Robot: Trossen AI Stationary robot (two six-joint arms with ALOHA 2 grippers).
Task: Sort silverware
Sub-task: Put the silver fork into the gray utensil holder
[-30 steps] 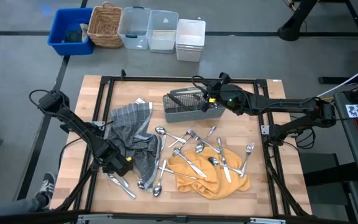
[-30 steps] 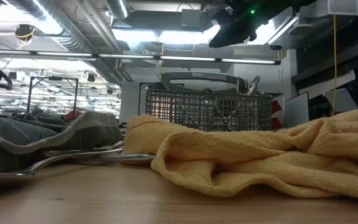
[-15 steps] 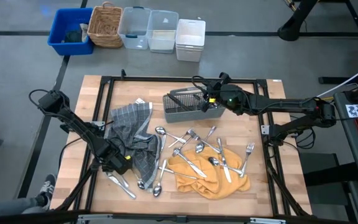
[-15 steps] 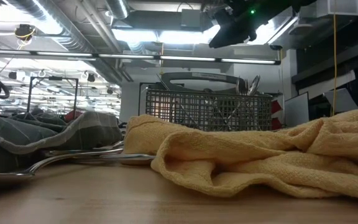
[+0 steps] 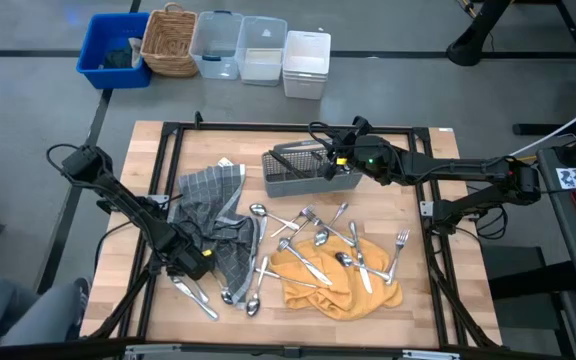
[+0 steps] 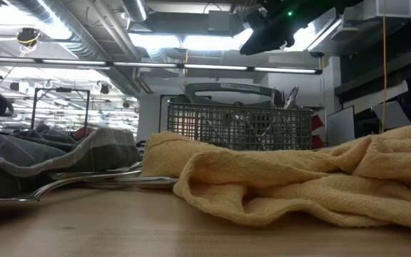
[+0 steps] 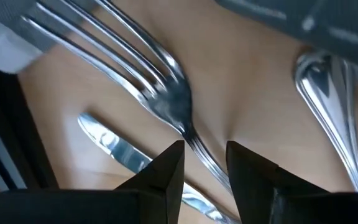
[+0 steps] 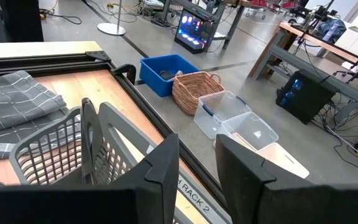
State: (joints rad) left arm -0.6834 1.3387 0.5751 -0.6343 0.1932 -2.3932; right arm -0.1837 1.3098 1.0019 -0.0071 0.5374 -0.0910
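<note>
So, L gripper [image 7: 202,158] is down low at the table's front-left corner, just off the grey checked towel [image 5: 213,215], w/ its fingers [image 7: 166,171] parted and straddling the neck of a fork [image 7: 166,99]; nothing clamped yet, the fork lies flat on the wood. A knife [image 7: 114,146] lies just beside it, its far end running under the left finger, and a spoon [image 7: 325,99] sits a bit further off. R gripper [image 5: 340,158] hangs above the grey mesh caddy [image 5: 303,170] at the back-centre, fingers [image 8: 160,177] apart, empty. Most of the silverware [image 5: 318,245] is loose mid-table: spoons and forks betw. the towel and the yellow cloth [image 5: 333,280], several lying on that cloth, one fork [image 5: 400,245] by its right edge, a few pcs near the L gripper at the front; some handles already stand in the caddy per the low view. Risks, as I judge: fork neck is thin and flat on the board, so a close could skate over it or pinch only one edge, and it'd twist or drop on the lift. The knife is so near that it could get caught in the same close, i.e. two pcs at once, or get knocked off the table's front. Towel edge is close by too; could snag if the arm swings that way.
</note>
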